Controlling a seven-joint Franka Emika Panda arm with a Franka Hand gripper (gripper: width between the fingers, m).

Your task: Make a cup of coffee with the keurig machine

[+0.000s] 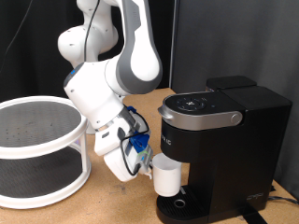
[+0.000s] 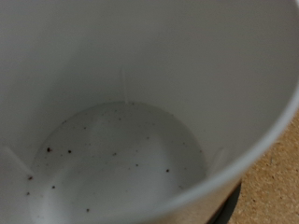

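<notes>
While the arm is reaching down in the exterior view, the gripper (image 1: 142,161) is sitting at about nine o'clock from the cup (image 1: 168,175), right against its side; the fingers are clamped on the cup. That white cup is held in the gripper just above the round drip base under the brew head of the keurig machine (image 1: 224,140), whose lid is lying closed. At nine o'clock from the arm, a white two-tier rack (image 1: 37,149) is standing on the wooden table (image 1: 112,201).

Looking into the wrist view, the cup's (image 2: 140,103) white interior is filling nearly everything; tiny dark specks are dotting its bottom, with no liquid showing.
</notes>
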